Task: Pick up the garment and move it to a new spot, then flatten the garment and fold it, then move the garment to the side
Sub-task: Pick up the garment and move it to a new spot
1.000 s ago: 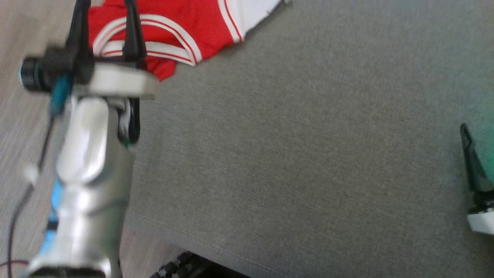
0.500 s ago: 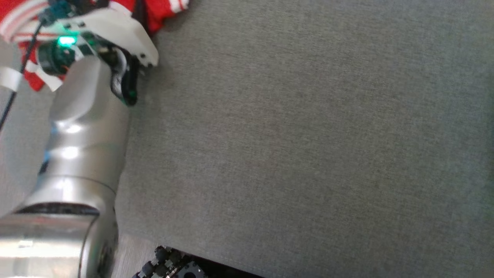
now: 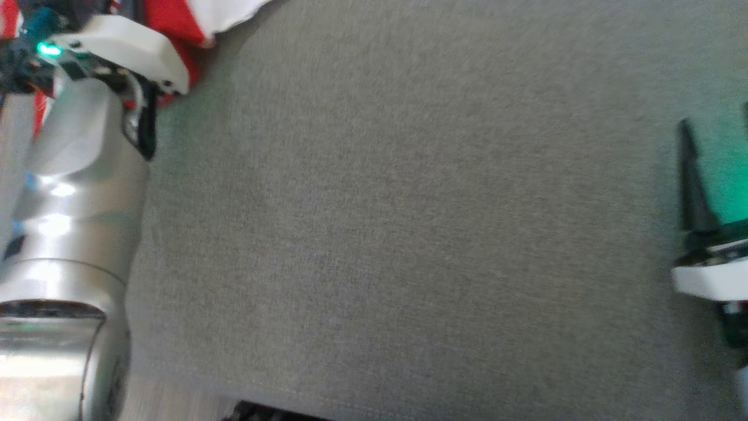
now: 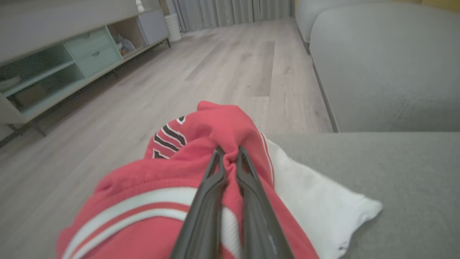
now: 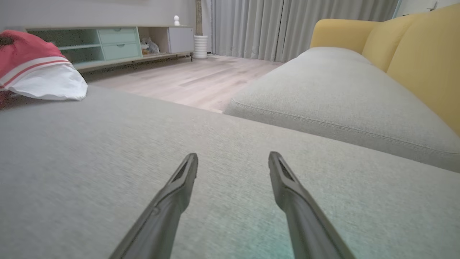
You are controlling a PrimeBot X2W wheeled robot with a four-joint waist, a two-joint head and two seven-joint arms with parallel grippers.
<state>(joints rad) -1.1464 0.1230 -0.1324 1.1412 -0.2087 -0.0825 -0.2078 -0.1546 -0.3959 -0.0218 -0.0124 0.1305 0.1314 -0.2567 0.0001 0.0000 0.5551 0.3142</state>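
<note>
The garment is a red top with white stripes and a white part. It is bunched at the corner of the grey cushion, part of it lifted above the floor edge. My left gripper is shut on a fold of its red cloth. In the head view the garment peeks out at the top left behind my left wrist. My right gripper stands open and holds nothing, low over the cushion and far from the garment. It shows as well at the head view's right edge.
The broad grey sofa cushion spreads between the arms. Beyond its edge lies a wooden floor with a low cabinet. A second grey cushion and a yellow backrest rise to the right.
My left fingers, spread over the garment a second ago, are now shut on its red cloth. The head camera has shifted. The right gripper is back at the right edge.
</note>
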